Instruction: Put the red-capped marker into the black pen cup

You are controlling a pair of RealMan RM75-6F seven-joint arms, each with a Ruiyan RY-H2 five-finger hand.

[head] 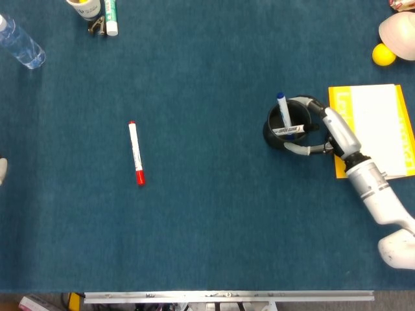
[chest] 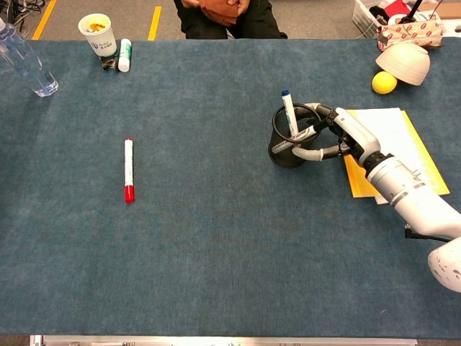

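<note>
A: Near side first. What's the right arm doing?
B: It comes in from the near right corner, forearm angled up and left across the blue table (chest: 216,238). The right hand (chest: 346,138) sits at the black pen cup (chest: 288,148), fingers (head: 297,148) wrapped around the cup's right side, one curling along the near wall, another over the far rim. Clamped on the cup, looks like.

A: Left hand?
B: Only a pale sliver at the left edge of the head view, can't say what it is. No left hand identifiable in either view.

A: Red-capped marker?
B: The red-capped marker (chest: 129,170) lies flat on the table, mid-left, well apart from the cup, red cap toward the near side. Nothing touches it.

A: Inside the cup?
B: A blue-capped marker (chest: 289,113) stands tilted, cap up, and another marker (head: 288,130) lies across the mouth.

A: Beside the hand?
B: A yellow pad with white paper (chest: 403,137), just right of the cup, partly under the wrist.

A: Far side?
B: A yellow ball (chest: 384,82) and an upturned bowl (chest: 403,61) far right; a paper cup (chest: 96,33), a green marker (chest: 124,55) and a water bottle (chest: 25,61) far left.
</note>
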